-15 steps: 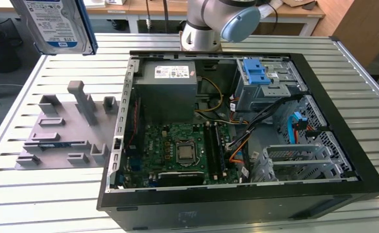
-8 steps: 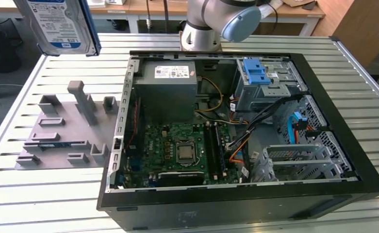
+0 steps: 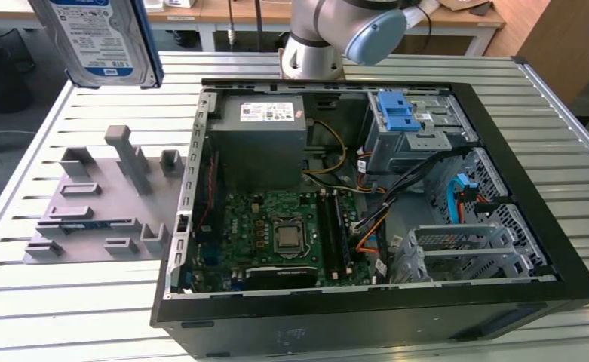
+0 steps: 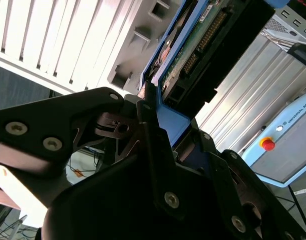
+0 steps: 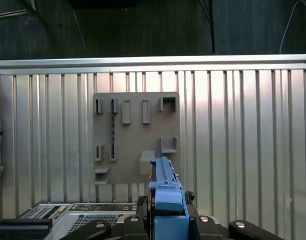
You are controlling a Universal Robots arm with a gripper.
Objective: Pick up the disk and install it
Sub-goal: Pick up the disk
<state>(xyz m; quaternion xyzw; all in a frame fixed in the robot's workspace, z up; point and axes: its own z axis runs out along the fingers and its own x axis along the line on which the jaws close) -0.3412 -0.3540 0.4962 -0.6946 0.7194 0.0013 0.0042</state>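
Tool (image 4: 162,112) clamps disk (image 4: 202,40); exterior view shows its label (image 3: 98,34).

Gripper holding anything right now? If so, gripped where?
Yes. The gripper is shut on the disk, its fingers clamped on the blue carrier rail at one end of the drive.

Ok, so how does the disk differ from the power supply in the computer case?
The disk is thin and flat; the power supply is a deeper box. The disk is held aloft, clamped in the gripper, while the power supply sits inside the computer case. The disk has blue rails and a blue-and-white label; the power supply is plain grey with a white sticker. Both are rectangular metal parts.
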